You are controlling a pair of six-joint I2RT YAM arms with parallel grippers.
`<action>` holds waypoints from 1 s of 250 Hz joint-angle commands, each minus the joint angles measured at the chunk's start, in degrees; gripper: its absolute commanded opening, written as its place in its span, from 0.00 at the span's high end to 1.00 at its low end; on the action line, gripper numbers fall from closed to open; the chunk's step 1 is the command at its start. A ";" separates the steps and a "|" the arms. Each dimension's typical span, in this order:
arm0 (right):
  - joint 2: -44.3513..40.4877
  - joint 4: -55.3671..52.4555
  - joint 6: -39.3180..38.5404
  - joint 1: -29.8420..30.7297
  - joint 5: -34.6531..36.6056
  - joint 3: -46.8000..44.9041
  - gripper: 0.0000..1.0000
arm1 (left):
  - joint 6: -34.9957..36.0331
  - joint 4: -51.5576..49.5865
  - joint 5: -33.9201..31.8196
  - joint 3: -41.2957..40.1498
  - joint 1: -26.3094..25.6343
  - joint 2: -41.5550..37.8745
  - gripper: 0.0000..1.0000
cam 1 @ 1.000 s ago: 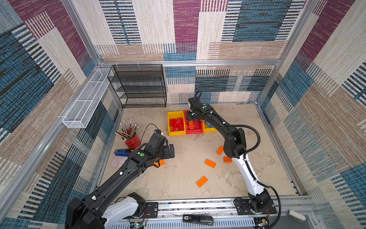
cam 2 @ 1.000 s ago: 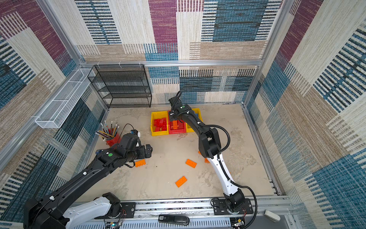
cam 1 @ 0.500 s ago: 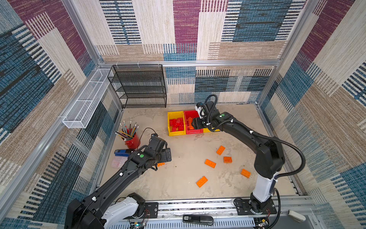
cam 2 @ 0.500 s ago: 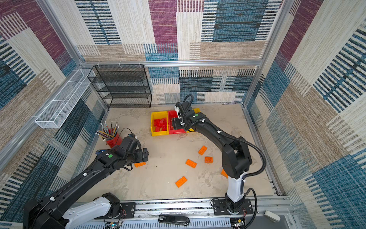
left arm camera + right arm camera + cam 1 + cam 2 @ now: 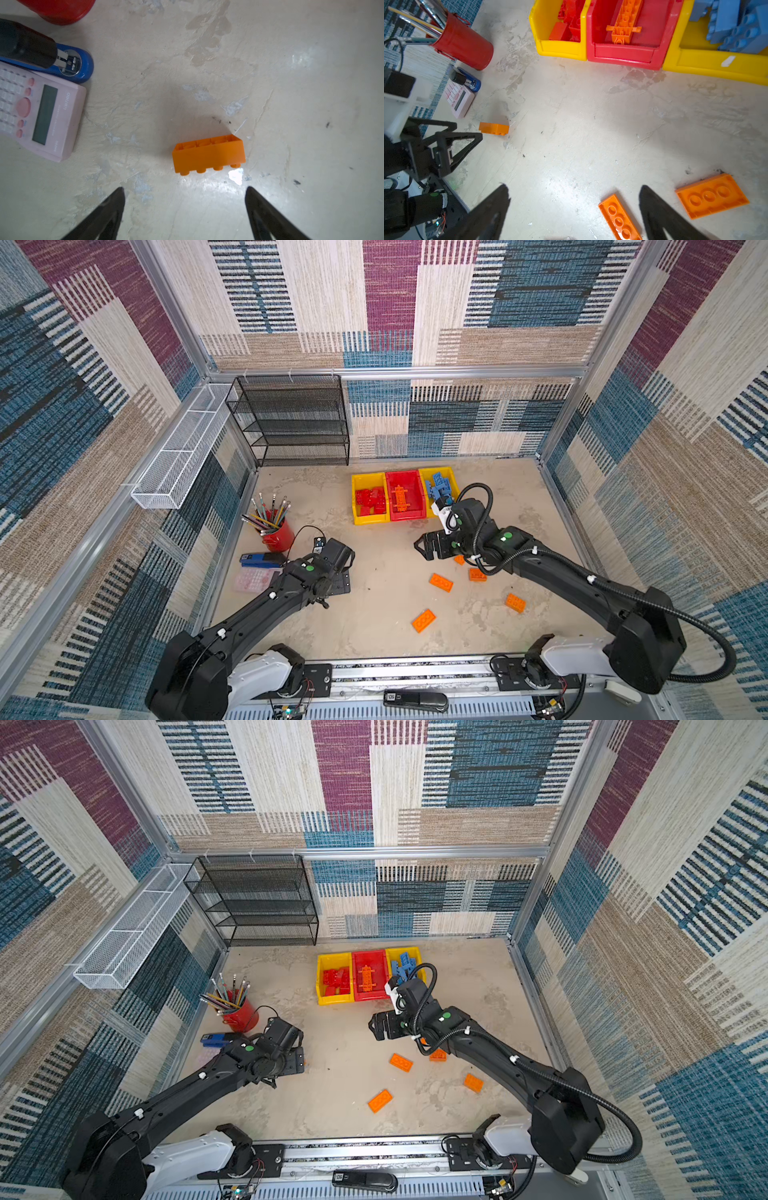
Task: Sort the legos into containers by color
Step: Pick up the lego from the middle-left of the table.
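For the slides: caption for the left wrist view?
Open left gripper facing an orange brick on its side; pink calculator and blue stapler nearby.

Three bins (image 5: pixel 623 53); six loose orange bricks (image 5: pixel 441 582); one stapler (image 5: pixel 81 66); one calculator (image 5: pixel 41 112).

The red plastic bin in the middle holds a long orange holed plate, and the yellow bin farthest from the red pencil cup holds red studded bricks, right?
Not quite: the yellow bin farthest from the red pencil cup holds blue studded bricks, not red ones. The right wrist view shows it, with the long orange holed plate in the red middle bin.
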 commanded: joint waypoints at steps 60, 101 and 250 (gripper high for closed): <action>-6.02 -0.19 0.32 0.01 2.81 -0.33 0.01 | 5.80 4.63 1.33 2.35 0.05 8.45 0.17; -5.70 0.16 -0.11 -0.04 2.44 -0.06 0.01 | 6.69 4.67 2.22 4.00 0.06 11.69 0.28; -4.07 1.03 -0.56 0.01 2.50 -0.24 0.01 | 4.55 -0.08 7.80 6.43 0.05 14.54 0.49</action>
